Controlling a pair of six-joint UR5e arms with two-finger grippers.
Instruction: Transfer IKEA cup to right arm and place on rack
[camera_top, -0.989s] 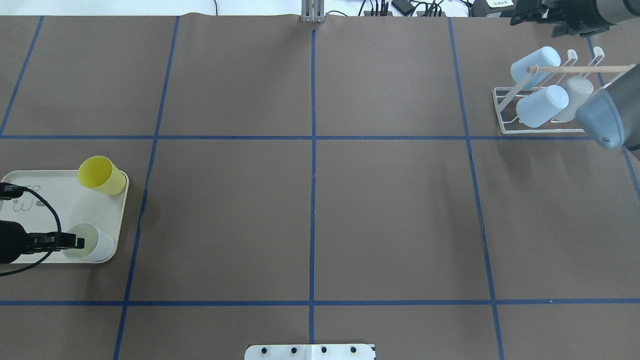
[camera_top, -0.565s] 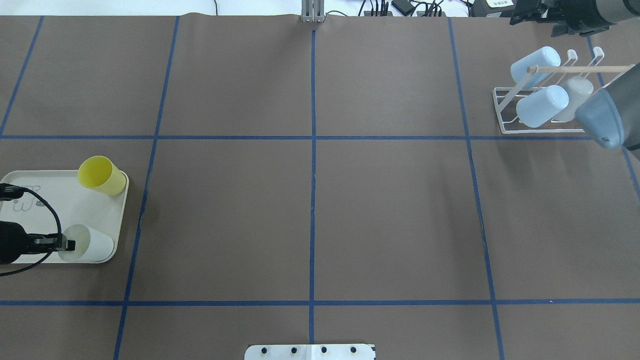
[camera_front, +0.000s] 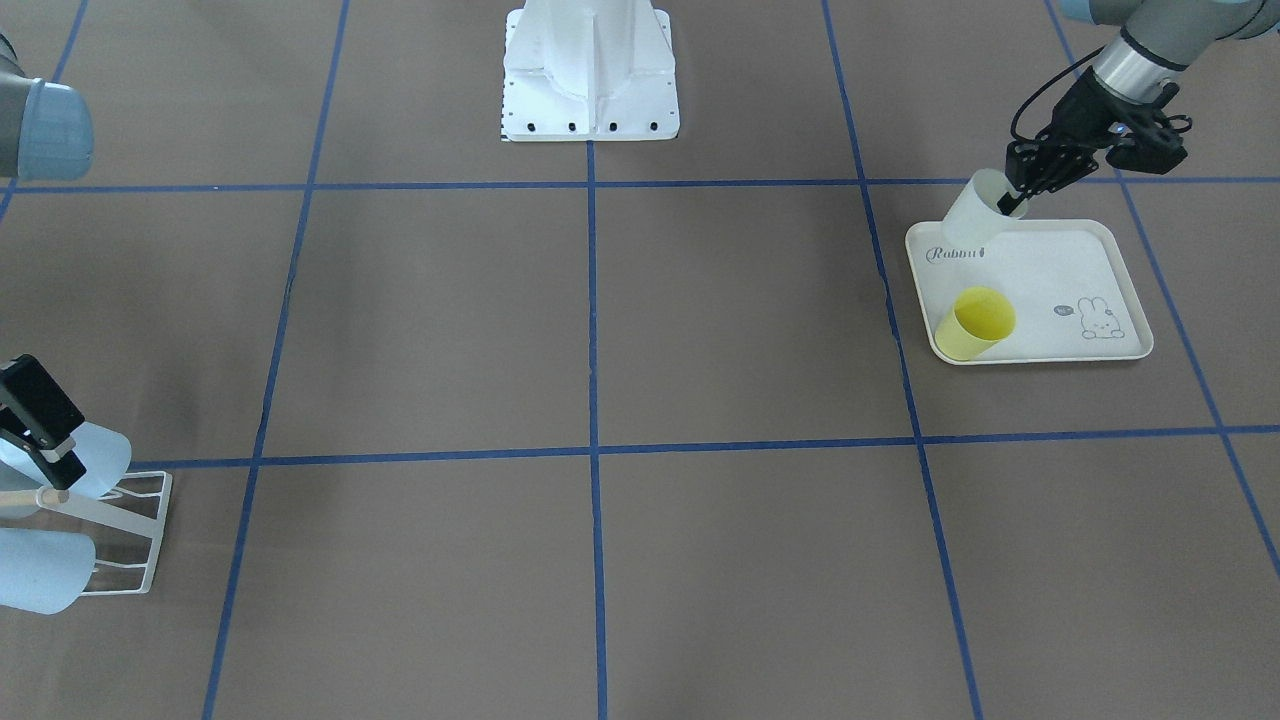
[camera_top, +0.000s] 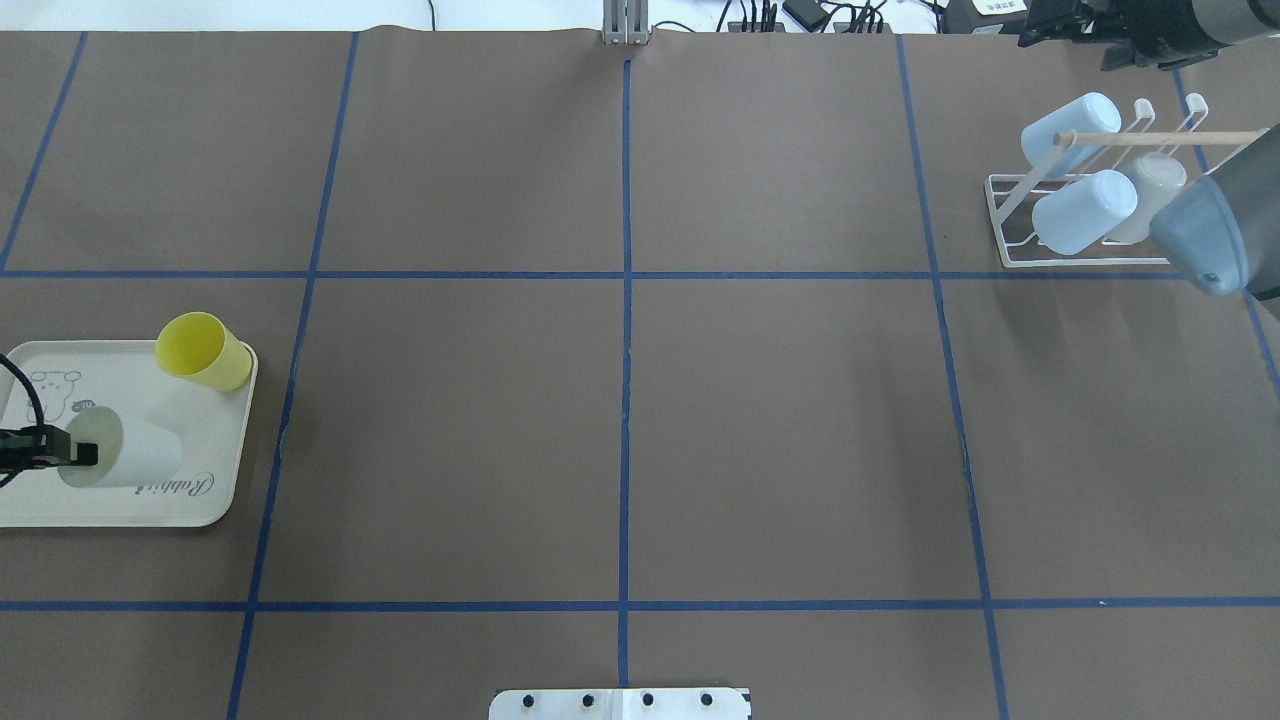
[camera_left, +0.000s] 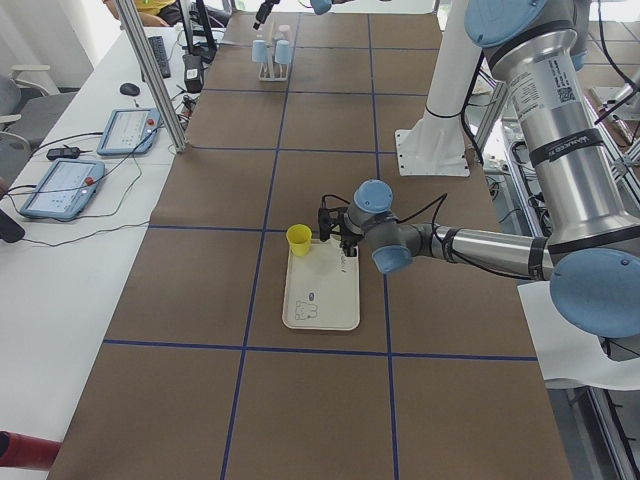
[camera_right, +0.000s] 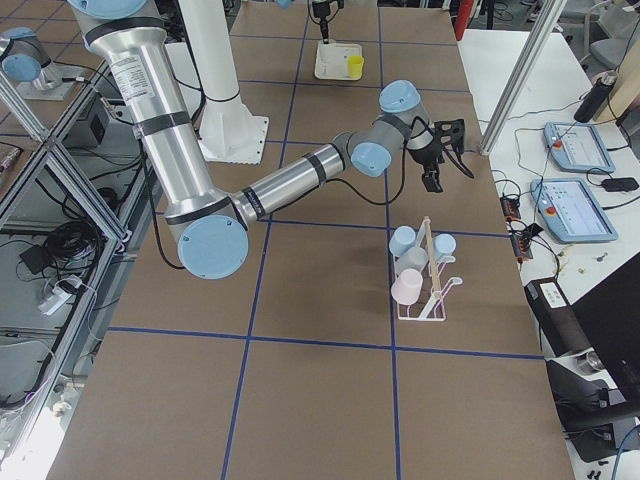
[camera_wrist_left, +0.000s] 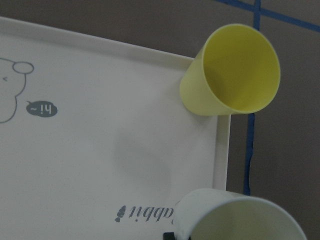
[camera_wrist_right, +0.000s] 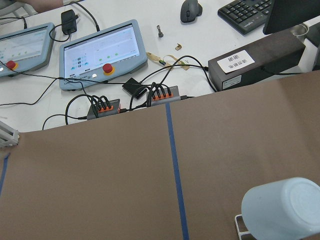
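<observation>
**Cup lifted off the tray, hand-over still to come**

The IKEA cup (camera_top: 130, 455), pale and roughly upright, hangs from the left pincer (camera_top: 72, 455), which is clenched on its rim with one finger inside the mouth. It sits over the tray (camera_top: 205, 505) at the worktop's left edge. A second ago it stood upright at the tray corner nearest the worktop's middle. Now it has been raised and drawn towards the left edge, uncovering the lettering it hid. So the pick looks done, and the carry towards the right arm comes next.

The overhead view makes the cup seem to lie on the tray. The front-facing view shows it raised clear of the tray's robot-side rim, and the left wrist view shows its faint shadow beside the yellow cup (camera_wrist_left: 230, 70).

The right pincer (camera_right: 436, 160) hovers near the rack (camera_top: 1150, 137) by the far right corner, which holds blue cups (camera_top: 1085, 210). I cannot tell if it is released or clenched.
</observation>
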